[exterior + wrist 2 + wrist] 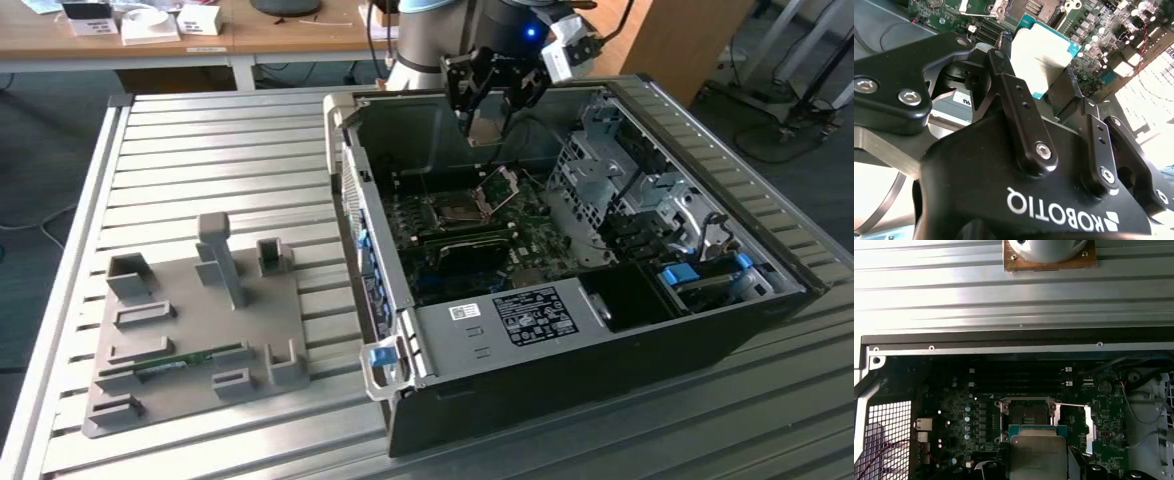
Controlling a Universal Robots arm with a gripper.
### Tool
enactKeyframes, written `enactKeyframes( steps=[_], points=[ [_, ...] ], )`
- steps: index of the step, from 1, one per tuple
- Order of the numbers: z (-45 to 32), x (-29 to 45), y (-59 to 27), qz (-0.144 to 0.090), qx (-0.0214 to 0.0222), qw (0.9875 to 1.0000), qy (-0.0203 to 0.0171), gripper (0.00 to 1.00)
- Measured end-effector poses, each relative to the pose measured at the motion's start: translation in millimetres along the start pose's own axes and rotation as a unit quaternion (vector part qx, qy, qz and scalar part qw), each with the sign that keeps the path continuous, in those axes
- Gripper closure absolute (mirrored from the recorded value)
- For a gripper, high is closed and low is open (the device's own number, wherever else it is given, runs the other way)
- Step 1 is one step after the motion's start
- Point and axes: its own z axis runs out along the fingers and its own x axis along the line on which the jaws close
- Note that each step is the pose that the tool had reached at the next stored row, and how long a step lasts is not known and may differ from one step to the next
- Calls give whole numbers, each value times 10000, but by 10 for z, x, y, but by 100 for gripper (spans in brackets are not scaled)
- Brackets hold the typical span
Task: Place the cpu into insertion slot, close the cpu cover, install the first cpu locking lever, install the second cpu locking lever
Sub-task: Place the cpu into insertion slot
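In the exterior view my gripper (486,112) hangs above the back of the open computer case, shut on the cpu (481,130), which points down. In the second wrist view the black fingers (1016,95) pinch the cpu (1046,47), a flat square chip with a silvery top and teal edge. The insertion slot (458,210) lies open on the dark green motherboard (534,235), below and in front of the chip. The cpu cover (501,187) stands raised at the slot's right side in the exterior view. In the first wrist view the cpu (1038,455) hovers just short of the insertion slot (1027,416).
The case walls (350,190) surround the motherboard. A drive cage (627,185) with blue latches fills the exterior view's right. A grey fixture plate (187,330) holding a memory stick lies on the slatted metal table (200,160) at the exterior view's left.
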Motion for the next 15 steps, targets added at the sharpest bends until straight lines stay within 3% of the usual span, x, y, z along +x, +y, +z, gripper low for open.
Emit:
enactKeyframes(
  steps=[15],
  points=[
    [37,0,-9,0,-1,10000,-1,46]
  ],
)
